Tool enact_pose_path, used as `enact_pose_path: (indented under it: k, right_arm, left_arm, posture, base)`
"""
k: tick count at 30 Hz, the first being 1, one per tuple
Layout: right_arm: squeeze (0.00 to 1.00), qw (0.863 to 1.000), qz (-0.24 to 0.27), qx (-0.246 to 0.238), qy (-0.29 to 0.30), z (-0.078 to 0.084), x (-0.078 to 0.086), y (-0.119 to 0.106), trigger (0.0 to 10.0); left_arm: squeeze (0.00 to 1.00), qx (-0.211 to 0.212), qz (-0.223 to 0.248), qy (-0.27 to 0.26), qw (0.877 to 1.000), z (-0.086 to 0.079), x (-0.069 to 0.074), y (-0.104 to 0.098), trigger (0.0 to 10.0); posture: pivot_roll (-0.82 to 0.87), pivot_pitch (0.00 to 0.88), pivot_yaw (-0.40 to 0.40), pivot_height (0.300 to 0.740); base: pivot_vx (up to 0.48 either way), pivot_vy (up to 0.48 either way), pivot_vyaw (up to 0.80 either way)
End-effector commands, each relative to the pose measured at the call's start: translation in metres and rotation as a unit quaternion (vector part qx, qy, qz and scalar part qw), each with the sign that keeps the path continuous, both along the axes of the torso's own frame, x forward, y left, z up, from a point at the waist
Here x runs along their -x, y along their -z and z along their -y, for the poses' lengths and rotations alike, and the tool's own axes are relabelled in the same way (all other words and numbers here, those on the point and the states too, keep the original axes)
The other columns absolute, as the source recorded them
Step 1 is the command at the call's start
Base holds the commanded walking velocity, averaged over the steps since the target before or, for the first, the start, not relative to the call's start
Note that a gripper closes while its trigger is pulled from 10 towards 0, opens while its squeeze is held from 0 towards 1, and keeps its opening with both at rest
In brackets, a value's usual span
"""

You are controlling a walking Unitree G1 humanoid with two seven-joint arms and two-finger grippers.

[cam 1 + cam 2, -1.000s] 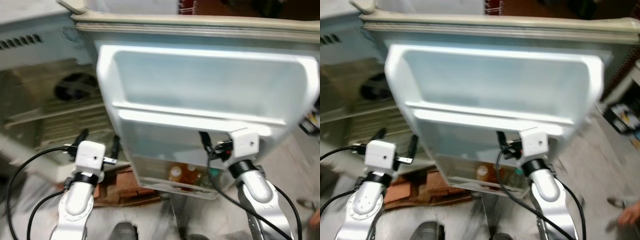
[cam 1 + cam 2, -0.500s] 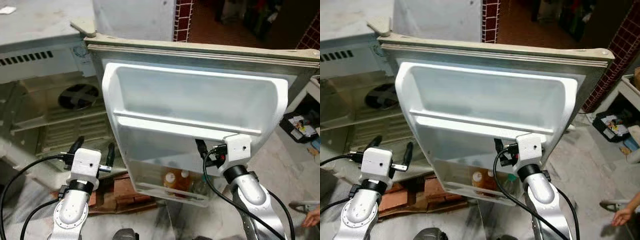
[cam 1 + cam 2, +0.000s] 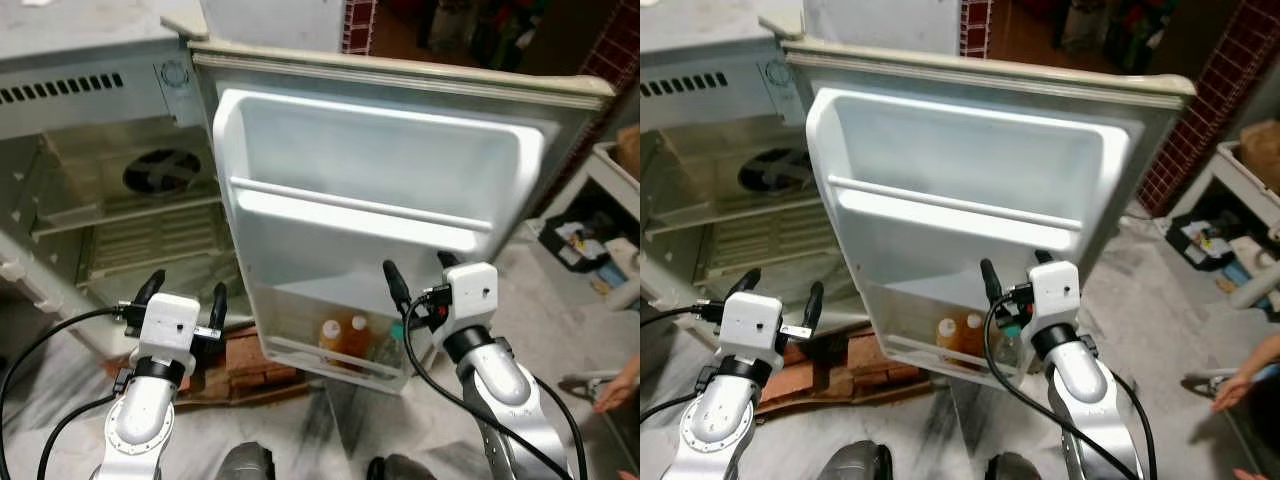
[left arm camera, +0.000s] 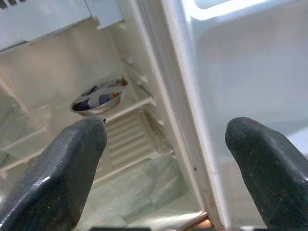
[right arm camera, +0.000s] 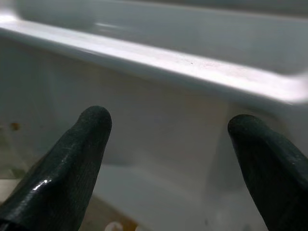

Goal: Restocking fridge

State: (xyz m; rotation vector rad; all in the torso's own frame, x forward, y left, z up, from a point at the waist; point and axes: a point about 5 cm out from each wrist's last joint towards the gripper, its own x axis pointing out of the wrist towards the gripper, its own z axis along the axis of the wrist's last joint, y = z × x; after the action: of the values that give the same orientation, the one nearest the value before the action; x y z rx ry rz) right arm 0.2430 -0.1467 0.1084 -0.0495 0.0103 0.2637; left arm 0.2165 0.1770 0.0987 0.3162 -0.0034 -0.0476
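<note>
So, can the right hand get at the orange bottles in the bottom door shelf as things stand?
Probably yes. The right hand is open, empty, and hovers just above the orange bottles in the fridge door. Nothing lies between them, though the shelf's front rail means coming in from above.

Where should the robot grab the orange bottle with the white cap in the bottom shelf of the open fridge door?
Probably by the neck of the orange bottle with the white cap, coming down from above. Its body stands upright behind the clear front rail of the white fridge door's bottom shelf, close beside a second bottle, so only the top is free. The open right pincer hovers nearest.
</note>
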Motion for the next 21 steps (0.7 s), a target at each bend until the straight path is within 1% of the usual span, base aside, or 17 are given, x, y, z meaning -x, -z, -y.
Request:
enact_pose_path:
  k: [1, 8, 14, 17, 21]
  right_arm:
    - [0.00, 1.000, 0.005, -0.002, -0.008, -0.002, -0.001, -0.003, 10.0]
    - [0.00, 1.000, 0.024, -0.014, -0.001, 0.002, -0.003, -0.008, 10.0]
    - [0.00, 0.999, 0.033, -0.009, -0.006, -0.001, -0.007, -0.011, 10.0]
    - [0.00, 0.999, 0.033, -0.015, -0.004, -0.003, -0.010, -0.011, 10.0]
    - [0.00, 0.999, 0.037, -0.014, 0.000, -0.004, -0.012, -0.011, 10.0]
  left_arm:
    - [0.00, 0.000, -0.012, -0.001, 1.000, -0.001, 0.001, 0.004, 10.0]
    - [0.00, -0.002, -0.014, 0.001, 1.000, 0.000, 0.001, 0.006, 10.0]
    - [0.00, -0.001, -0.012, 0.004, 1.000, 0.000, 0.000, 0.006, 10.0]
    - [0.00, -0.001, -0.010, 0.007, 1.000, 0.000, 0.000, 0.006, 10.0]
    - [0.00, 0.013, -0.018, 0.015, 1.000, 0.000, -0.001, 0.007, 10.0]
  posture:
    - [0.02, 0.049, 0.027, 0.740]
    - [0.02, 0.047, 0.027, 0.740]
    - [0.02, 0.047, 0.027, 0.740]
    - [0.02, 0.046, 0.028, 0.740]
    - [0.02, 0.046, 0.026, 0.740]
  base:
    - [-0.262, 0.000, 0.00]
    - [-0.253, 0.000, 0.00]
    - [0.000, 0.000, 0.00]
    - [0.000, 0.000, 0.00]
    - [0.000, 0.000, 0.00]
